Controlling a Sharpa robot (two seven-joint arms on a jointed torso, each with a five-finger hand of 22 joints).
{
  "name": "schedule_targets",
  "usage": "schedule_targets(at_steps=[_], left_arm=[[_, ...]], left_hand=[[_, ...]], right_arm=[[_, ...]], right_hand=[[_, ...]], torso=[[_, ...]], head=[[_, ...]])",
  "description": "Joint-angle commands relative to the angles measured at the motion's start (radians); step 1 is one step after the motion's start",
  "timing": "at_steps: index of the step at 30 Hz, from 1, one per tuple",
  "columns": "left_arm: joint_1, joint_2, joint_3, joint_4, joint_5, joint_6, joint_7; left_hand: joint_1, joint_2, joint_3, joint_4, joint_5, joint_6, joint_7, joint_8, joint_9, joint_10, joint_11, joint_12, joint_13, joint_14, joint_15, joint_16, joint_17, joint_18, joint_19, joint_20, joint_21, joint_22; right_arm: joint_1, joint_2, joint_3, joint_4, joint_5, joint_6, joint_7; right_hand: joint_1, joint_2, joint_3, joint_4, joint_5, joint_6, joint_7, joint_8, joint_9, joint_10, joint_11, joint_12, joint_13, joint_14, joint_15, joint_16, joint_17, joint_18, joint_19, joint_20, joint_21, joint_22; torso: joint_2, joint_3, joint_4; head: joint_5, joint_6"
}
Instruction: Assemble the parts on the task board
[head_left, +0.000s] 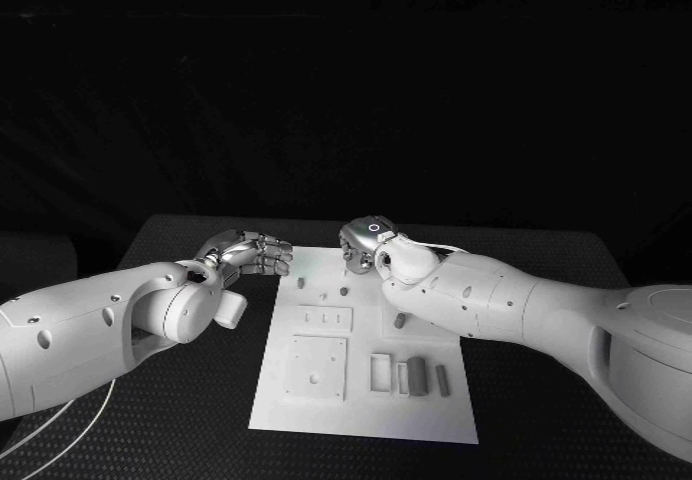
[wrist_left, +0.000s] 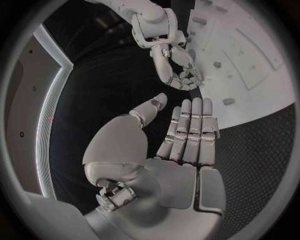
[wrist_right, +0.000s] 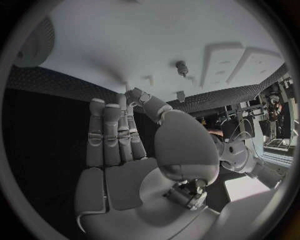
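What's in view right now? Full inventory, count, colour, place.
task board: one, white, middle of the table, running away from the robot.
table: one, black, textured, under the board.
upright pegs: a few, small, grey, on the far half of the board; exact count unclear.
long parts: about three, grey, lying side by side on the near right of the board.
square plate: one, white, near left of the board.
cable: one, white, at the near left of the table.
left hand: one, silver, at the board's far left corner, holding nothing, fingers apart.
right hand: one, silver, over the board's far edge, holding a small part.
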Motion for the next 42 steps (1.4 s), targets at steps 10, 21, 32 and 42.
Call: schedule_targets(at_steps=[10, 21, 32, 42], left_arm=[[0.002, 0.005, 0.001, 0.001, -0.004, 0.005, 0.008], [0.004, 0.007, 0.001, 0.001, -0.004, 0.005, 0.007], [0.004, 0.006, 0.001, 0.001, -0.004, 0.004, 0.006], [0.005, 0.005, 0.001, 0.001, -0.004, 0.005, 0.005]], left_hand=[[0.004, -0.006, -0.004, -0.002, -0.004, 0.0, -0.001, -0.004, -0.001, -0.004, 0.001, -0.007, 0.002, 0.005, 0.002, -0.005, 0.002, 0.016, 0.01, 0.0, -0.008, 0.002], [0.004, -0.007, -0.004, -0.002, -0.004, 0.0, 0.0, -0.005, -0.001, -0.004, 0.001, -0.008, 0.002, 0.006, 0.002, -0.006, 0.003, 0.016, 0.01, 0.0, -0.008, 0.002], [0.004, -0.007, -0.004, -0.002, -0.004, -0.001, 0.001, -0.005, -0.001, -0.005, 0.001, -0.009, 0.002, 0.006, 0.002, -0.007, 0.004, 0.016, 0.01, 0.0, -0.009, 0.002], [0.004, -0.008, -0.005, -0.002, -0.004, -0.002, 0.001, -0.006, -0.001, -0.006, 0.001, -0.01, 0.003, 0.005, 0.002, -0.008, 0.004, 0.016, 0.01, 0.0, -0.009, 0.002]], right_arm=[[0.0, 0.005, -0.004, -0.016, 0.0, 0.027, 0.006], [0.0, 0.011, -0.006, -0.018, 0.012, 0.035, 0.013], [0.0, 0.014, -0.006, -0.027, 0.047, 0.021, 0.023], [0.0, 0.012, -0.007, -0.028, 0.075, 0.016, 0.028]], right_hand=[[0.0, 0.006, 0.006, -0.002, 0.002, 0.029, -0.008, 0.002, 0.018, 0.007, 0.002, -0.005, 0.001, 0.002, -0.006, 0.006, 0.001, 0.015, -0.002, -0.007, 0.006, 0.023], [-0.001, 0.007, 0.007, -0.002, 0.002, 0.028, -0.007, 0.0, 0.018, 0.006, 0.003, -0.007, 0.001, 0.001, -0.006, 0.006, 0.0, 0.015, -0.004, -0.007, 0.006, 0.023], [-0.012, -0.007, 0.008, 0.002, 0.002, -0.02, 0.013, -0.033, 0.007, -0.044, 0.026, -0.044, -0.011, -0.006, 0.015, 0.008, -0.006, 0.015, -0.014, -0.001, 0.01, 0.021], [-0.029, -0.047, 0.013, 0.012, 0.002, -0.095, 0.046, -0.076, -0.014, -0.112, 0.055, -0.086, -0.035, -0.022, 0.042, 0.01, -0.012, 0.015, -0.024, 0.005, 0.006, 0.019]], torso=[[0.0, -0.0001, -0.0008], [0.0, -0.0001, -0.0009], [0.0, -0.0005, -0.0011], [0.0, -0.0004, -0.0012]], head=[[0.001, -0.002], [-0.001, -0.002], [0.0, -0.003], [-0.001, -0.003]])
